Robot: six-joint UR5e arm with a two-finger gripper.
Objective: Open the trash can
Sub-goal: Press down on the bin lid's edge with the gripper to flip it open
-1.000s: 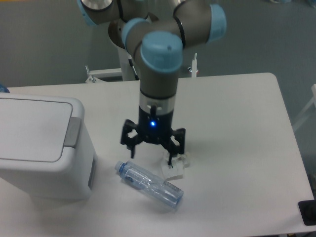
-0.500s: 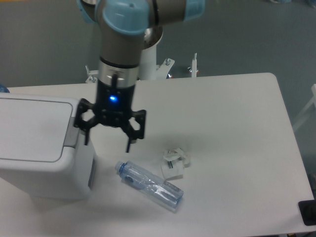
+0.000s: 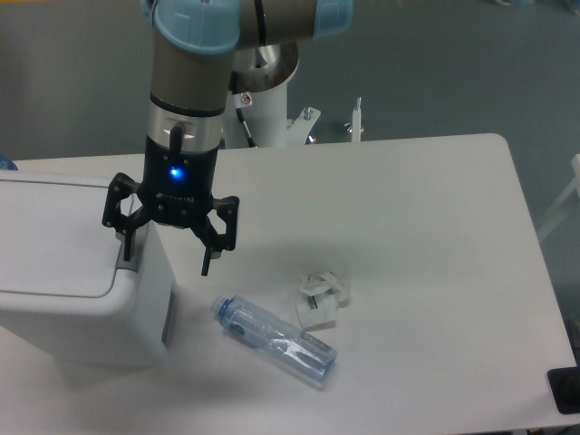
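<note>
The trash can is a large white boxy bin at the table's left edge, with its flat lid down. The grey push-button on its right rim is mostly hidden behind my gripper's left finger. My gripper hangs open, pointing down over the bin's right rim. The left finger stands over the button area and the right finger is off the bin, above the table. I cannot tell whether the left finger touches the button.
A clear plastic bottle with a blue cap lies on the table just right of the bin. A small white clip-like object sits beside it. A black item pokes in at the bottom right corner.
The arm has swung left from above the small white object, past the bottle, to the bin's right rim. The gripper has stayed open and the lid has not moved.
</note>
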